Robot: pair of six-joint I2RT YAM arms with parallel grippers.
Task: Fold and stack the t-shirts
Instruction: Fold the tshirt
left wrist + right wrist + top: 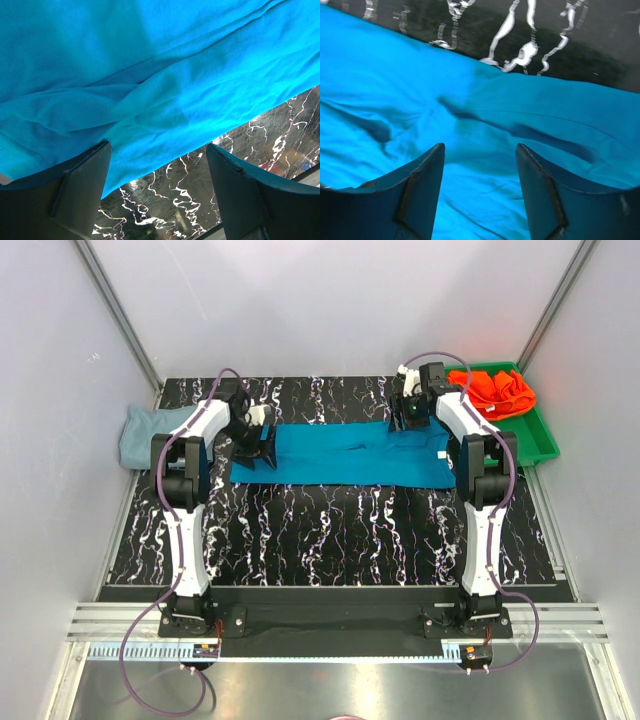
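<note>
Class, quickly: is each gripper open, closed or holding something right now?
Left gripper: open at the teal shirt edge, holding nothing.
Right gripper: open over the same shirt, holding nothing.

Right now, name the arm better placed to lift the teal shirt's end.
Left, probably: the left gripper stands open at the teal shirt's left end, cloth edge between its jaws. The right gripper, also open, is over the far edge instead.

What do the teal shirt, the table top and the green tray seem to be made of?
Teal shirt: soft matte cloth, probably cotton knit; it creases and has a stitched hem.
Table top: glossy black with white veins, marble-look, perhaps a printed sheet.
Green tray: likely plastic; rigid, evenly coloured rim.
</note>
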